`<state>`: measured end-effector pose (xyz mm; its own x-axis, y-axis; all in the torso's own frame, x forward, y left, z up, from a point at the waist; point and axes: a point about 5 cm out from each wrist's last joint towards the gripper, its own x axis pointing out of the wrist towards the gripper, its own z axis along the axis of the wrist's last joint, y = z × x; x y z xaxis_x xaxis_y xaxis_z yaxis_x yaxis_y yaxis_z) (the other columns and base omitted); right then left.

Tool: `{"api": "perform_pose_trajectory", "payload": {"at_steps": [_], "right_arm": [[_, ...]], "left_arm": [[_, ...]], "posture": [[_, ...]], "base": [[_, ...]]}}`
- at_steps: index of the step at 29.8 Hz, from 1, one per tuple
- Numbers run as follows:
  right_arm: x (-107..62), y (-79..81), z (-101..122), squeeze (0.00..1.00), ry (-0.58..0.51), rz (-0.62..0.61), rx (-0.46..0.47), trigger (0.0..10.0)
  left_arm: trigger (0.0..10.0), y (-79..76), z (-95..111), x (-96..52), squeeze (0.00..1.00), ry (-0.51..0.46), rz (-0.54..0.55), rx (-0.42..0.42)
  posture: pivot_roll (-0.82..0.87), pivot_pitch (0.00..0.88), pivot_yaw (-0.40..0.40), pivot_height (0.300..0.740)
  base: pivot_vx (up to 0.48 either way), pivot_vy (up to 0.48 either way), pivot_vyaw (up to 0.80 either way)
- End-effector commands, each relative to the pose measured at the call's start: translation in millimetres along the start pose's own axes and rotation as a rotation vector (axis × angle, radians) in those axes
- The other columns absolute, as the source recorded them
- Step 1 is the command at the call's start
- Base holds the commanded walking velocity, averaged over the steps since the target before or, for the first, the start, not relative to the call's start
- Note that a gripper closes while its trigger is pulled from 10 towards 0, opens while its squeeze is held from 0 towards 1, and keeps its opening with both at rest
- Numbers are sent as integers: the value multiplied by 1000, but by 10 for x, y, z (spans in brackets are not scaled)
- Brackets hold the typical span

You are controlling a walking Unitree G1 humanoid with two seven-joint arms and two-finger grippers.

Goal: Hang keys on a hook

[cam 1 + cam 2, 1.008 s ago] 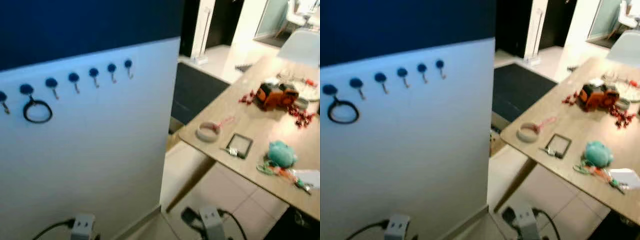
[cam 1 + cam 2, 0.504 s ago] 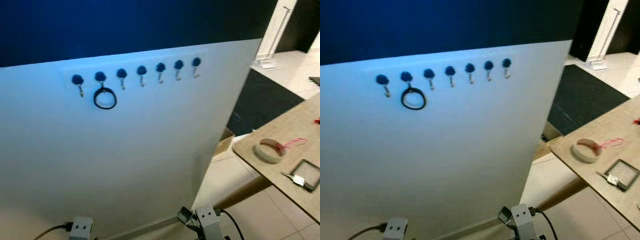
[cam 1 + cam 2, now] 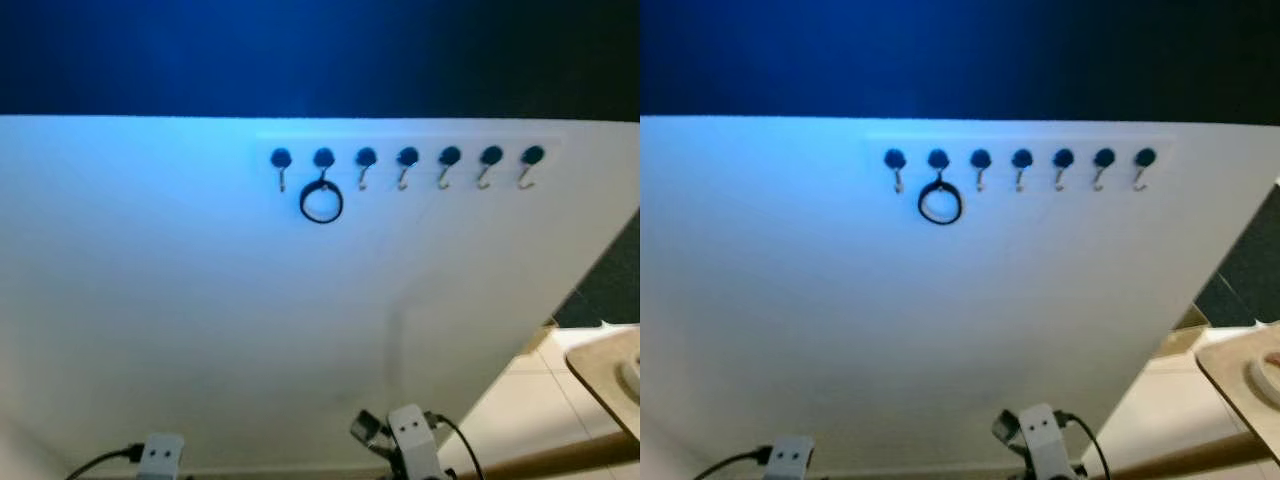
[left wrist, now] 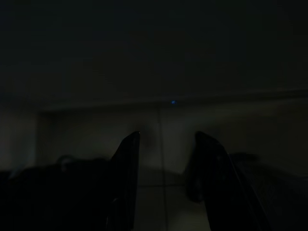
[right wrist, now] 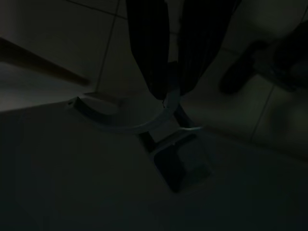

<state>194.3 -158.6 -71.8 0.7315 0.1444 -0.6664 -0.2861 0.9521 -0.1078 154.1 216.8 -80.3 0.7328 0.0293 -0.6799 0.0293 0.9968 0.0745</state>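
Note:
A row of several blue-knobbed hooks point(image 3: 405, 163) runs across a white wall panel point(image 3: 200, 320) straight ahead. A black ring point(image 3: 321, 203) hangs from the second hook from the left. In the dim right wrist view my right gripper point(image 5: 166, 91) is shut on a pale key ring point(image 5: 125, 122), and a dark square tag point(image 5: 180, 166) dangles below it over the tiled floor. The left wrist view is very dark; my left gripper point(image 4: 167, 134) is open with nothing between its fingers. Both silver arms point(image 3: 410, 440) hang low in front of the panel.
Dark blue wall point(image 3: 320, 50) rises above the white panel. A wooden table corner point(image 3: 605, 365) juts in at the lower right, with pale floor tiles point(image 3: 520, 420) below it and a dark mat point(image 3: 615, 285) beyond the panel's right edge.
The camera has swung left: the hook row has slid from the left side to the centre, and the table with its clutter has almost left the picture on the right.

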Motion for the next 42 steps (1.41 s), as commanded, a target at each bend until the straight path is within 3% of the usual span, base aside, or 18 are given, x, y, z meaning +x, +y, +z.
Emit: {"api": "perform_pose_trajectory", "payload": {"at_steps": [1,8,12,21,25,29,42], "right_arm": [[-19,-8,-52,0,19,-2,2,10000],[-22,-13,-57,0,18,-6,4,10000],[-28,-26,-71,0,20,-19,51,10000],[-29,-28,-73,0,22,-18,48,10000],[-26,-32,-67,0,21,-20,51,10000],[-30,-34,-75,0,21,-24,55,10000],[-47,-37,-114,0,30,-43,80,10000]], "left_arm": [[10000,-16,-14,-4,0,5,-3,4],[10000,-39,9,11,0,0,-8,6],[10000,-40,12,9,0,-8,-13,-3],[10000,-57,21,6,0,-20,-38,13],[10000,-74,44,12,0,-30,-63,40],[10000,-72,26,9,0,-20,-60,0],[10000,-76,29,10,0,-20,-74,0]], "posture": [[70,45,-20,740],[69,44,-18,740],[67,44,-16,740],[66,45,-16,740],[64,46,-14,740],[57,44,-10,740],[53,36,-9,740]], "base": [[0,0,800],[0,0,800],[0,0,0],[0,0,0],[0,-480,0],[0,-169,0],[0,0,0]]}}
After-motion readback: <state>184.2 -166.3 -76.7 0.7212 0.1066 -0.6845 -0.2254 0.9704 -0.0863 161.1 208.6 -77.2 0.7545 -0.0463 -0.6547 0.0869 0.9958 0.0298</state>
